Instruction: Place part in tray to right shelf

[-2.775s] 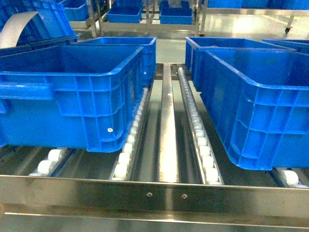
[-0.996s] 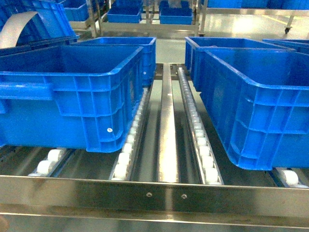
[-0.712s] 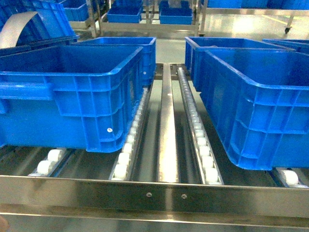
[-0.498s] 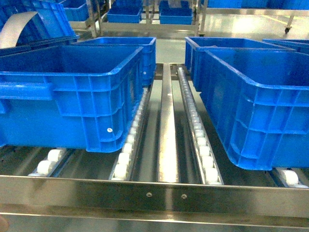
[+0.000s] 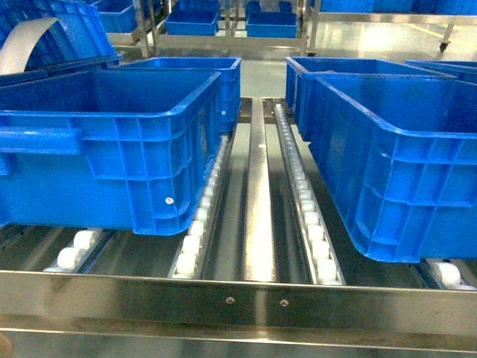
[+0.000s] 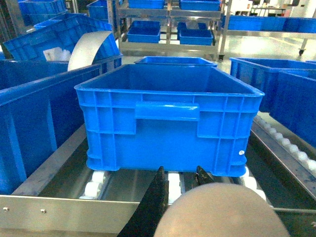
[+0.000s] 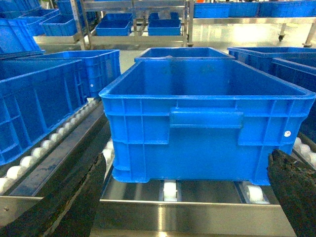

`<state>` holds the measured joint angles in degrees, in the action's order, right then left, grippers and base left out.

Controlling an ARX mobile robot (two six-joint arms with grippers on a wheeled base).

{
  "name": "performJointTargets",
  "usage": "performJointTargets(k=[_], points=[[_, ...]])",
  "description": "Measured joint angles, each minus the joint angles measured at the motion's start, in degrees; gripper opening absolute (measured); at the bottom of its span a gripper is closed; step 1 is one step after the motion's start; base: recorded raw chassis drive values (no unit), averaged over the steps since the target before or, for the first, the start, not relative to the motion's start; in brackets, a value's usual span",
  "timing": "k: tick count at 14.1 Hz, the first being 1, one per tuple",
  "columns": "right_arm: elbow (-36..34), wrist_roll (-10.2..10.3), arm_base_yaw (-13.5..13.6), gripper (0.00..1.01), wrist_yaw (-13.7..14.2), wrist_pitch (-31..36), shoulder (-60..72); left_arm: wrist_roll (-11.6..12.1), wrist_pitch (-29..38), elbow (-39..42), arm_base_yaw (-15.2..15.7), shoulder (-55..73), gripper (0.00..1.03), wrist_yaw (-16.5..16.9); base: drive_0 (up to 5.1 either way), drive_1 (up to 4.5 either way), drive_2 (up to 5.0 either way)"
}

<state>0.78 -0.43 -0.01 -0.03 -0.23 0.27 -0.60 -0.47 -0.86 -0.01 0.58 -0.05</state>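
The tray shows only as a beige rounded surface (image 6: 222, 212) at the bottom of the left wrist view. It lies between the black fingers (image 6: 157, 195) of my left gripper (image 6: 180, 170), which is closed on it just in front of the shelf rail. My right gripper (image 7: 185, 197) is open, its dark fingers (image 7: 294, 192) spread wide with nothing between them. It faces the right shelf's steel front rail (image 7: 187, 217) and a blue bin (image 7: 202, 118) standing on the white rollers. The part is out of view. Neither gripper appears in the head view.
Large blue bins (image 5: 104, 142) (image 5: 402, 156) stand on the roller tracks (image 5: 305, 209) left and right, with a bare steel channel (image 5: 257, 194) between them. A pale curved sheet (image 5: 26, 45) sticks out of a far-left bin. The riveted front rail (image 5: 238, 302) crosses the foreground.
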Motion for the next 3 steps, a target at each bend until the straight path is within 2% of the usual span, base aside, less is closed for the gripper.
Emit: performJointTargets(k=[3], points=[[0.0, 0.0, 0.0, 0.98, 0.0, 0.0, 0.0, 0.0, 0.0, 0.0, 0.0, 0.0, 0.12, 0.0, 0.0, 0.00, 0.0]])
